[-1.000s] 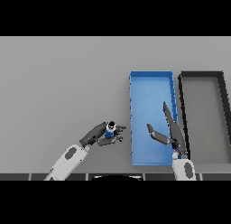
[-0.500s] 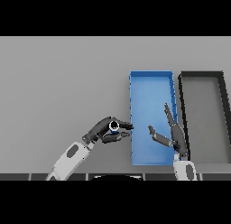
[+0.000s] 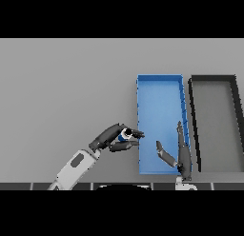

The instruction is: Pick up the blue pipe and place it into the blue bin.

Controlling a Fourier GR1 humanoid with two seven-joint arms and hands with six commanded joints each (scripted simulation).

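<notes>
Fingers and thumb of the left hand [image 3: 113,137] were curled round the blue pipe [image 3: 125,134], which sat deep in the crook between them with its dark, round open end turned up toward the camera. Carried that way, clear of the grey tabletop [image 3: 66,97], the pipe was just outside the left wall of the blue bin [image 3: 139,135], at about 9 o'clock from the bin's near half; the grasp looked chosen so the short cylinder could be taken over the rim and let go inside.

At 3 o'clock from the pipe, the right hand [image 3: 177,154] stood over the bin's near right corner with fingers straight and thumb spread wide, holding nothing. It was still shifting, not parked out of the left arm's path.

Beyond both hands, the bin stretched away toward 12 o'clock as a long, shallow rectangular tray with thin upright walls and a flat, matte blue floor. Just beside it at 3 o'clock lay a black bin [image 3: 193,130] of the same shape, with dark walls and a grey floor.
</notes>
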